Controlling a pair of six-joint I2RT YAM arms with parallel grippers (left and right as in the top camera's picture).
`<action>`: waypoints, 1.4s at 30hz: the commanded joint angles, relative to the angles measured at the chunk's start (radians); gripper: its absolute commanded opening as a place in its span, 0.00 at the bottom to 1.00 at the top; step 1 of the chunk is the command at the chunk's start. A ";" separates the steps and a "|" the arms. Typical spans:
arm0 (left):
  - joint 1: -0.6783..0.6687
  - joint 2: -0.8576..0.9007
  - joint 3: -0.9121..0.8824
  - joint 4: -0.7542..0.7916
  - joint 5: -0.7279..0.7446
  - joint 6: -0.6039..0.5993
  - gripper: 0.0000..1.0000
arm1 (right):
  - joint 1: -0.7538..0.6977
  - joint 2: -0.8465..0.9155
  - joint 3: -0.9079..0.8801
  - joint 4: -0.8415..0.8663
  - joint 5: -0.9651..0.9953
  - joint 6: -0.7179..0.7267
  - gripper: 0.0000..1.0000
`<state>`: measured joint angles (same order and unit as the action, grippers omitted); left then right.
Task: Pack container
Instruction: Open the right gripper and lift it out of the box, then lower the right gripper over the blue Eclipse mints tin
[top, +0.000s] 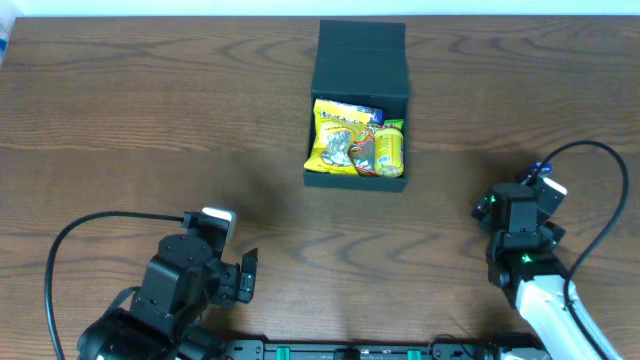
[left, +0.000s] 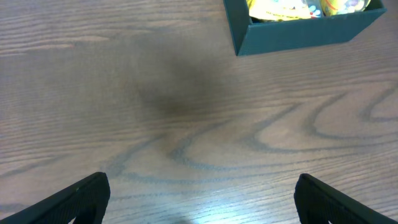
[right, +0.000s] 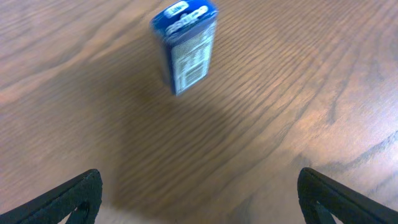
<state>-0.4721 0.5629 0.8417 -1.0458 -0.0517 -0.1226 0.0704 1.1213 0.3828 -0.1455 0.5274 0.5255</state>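
Note:
The dark teal container (top: 355, 182) stands open at the table's middle back, its flap lid (top: 362, 55) folded away. Inside lie a yellow snack packet (top: 338, 135) and a yellow-green packet (top: 390, 150). Its front wall shows at the top right of the left wrist view (left: 298, 37). A blue snack packet (right: 185, 46) stands on the table ahead of my right gripper (right: 199, 186), which is open and empty. The packet peeks out by that gripper from overhead (top: 541, 168). My left gripper (left: 199, 190) is open and empty over bare wood, near the front left (top: 247, 273).
The wood table (top: 150, 130) runs to a white strip at the far edge. Black cables loop from both arms at the front left (top: 60, 250) and the right (top: 615, 190).

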 joint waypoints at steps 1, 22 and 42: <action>0.005 -0.002 -0.002 -0.001 0.000 0.011 0.96 | -0.033 0.049 -0.018 0.062 0.045 -0.008 0.99; 0.005 -0.002 -0.002 -0.001 0.000 0.011 0.96 | -0.111 0.342 -0.017 0.469 0.044 -0.135 0.99; 0.005 -0.002 -0.002 -0.001 0.000 0.011 0.96 | -0.149 0.535 0.001 0.738 -0.012 -0.239 0.99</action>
<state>-0.4721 0.5629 0.8417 -1.0466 -0.0517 -0.1226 -0.0639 1.6360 0.3695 0.5873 0.5236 0.3130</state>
